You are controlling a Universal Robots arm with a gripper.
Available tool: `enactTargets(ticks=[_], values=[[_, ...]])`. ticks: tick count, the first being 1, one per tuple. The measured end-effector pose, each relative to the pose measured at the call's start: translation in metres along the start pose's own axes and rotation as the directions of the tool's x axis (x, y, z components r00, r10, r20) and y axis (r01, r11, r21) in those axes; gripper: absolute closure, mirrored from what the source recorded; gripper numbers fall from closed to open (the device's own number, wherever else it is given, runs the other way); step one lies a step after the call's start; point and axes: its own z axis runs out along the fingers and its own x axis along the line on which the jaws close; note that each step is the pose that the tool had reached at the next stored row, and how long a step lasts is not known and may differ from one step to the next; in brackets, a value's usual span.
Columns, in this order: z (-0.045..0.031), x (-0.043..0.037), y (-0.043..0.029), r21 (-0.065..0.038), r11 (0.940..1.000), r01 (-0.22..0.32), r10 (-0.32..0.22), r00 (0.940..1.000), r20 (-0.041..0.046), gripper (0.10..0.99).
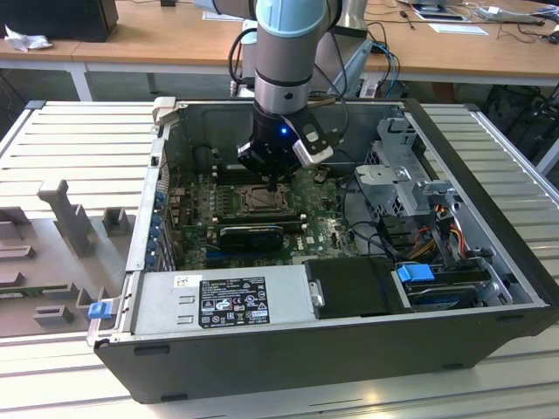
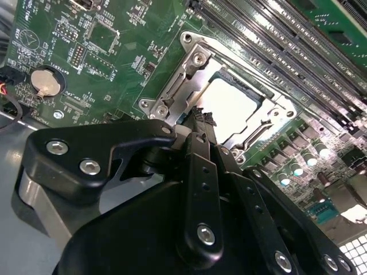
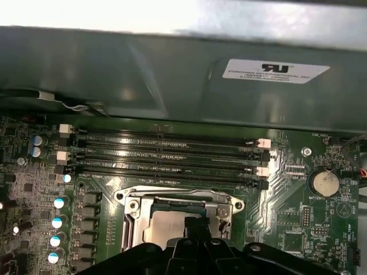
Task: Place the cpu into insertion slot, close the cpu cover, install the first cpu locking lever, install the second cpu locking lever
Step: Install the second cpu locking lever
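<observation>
Hovering just above the pale, smooth square cpu [image 2: 232, 109] framed by the shiny metal cpu cover [image 2: 189, 71], the black claw [image 2: 202, 117] pinches narrow.

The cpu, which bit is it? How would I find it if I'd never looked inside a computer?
Look inside the open computer case, at the green motherboard below the arm. Beside the long black memory slots sits a shiny metal cpu cover. The cpu is the flat, pale, plain square in its window, the only smooth blank face among tiny parts.

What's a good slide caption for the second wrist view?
Black claw poised at the edge of the cpu cover, cpu seated in the socket.
</observation>
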Motion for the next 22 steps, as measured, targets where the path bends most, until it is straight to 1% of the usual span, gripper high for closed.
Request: enactTargets(ticks=[4, 12, 14, 16, 17, 22], values=[[-0.0053, 0.0001, -0.0010, 0.000, 1.0000, 0.000, 0.000, 1.0000, 0.0002, 0.980], [-0.0056, 0.0003, -0.0035, 0.000, 1.0000, 0.000, 0.000, 1.0000, 0.0001, 0.980], [-0.0088, 0.0003, -0.0035, 0.000, 1.0000, 0.000, 0.000, 1.0000, 0.0001, 0.980], [-0.0151, 0.0003, -0.0031, 0.000, 1.0000, 0.000, 0.000, 1.0000, 0.0001, 0.980], [-0.0158, 0.0003, -0.0031, 0.000, 1.0000, 0.000, 0.000, 1.0000, 0.0002, 0.980], [-0.0163, 0.0007, -0.0083, 0.000, 1.0000, 0.000, 0.000, 1.0000, 0.0002, 0.980]])
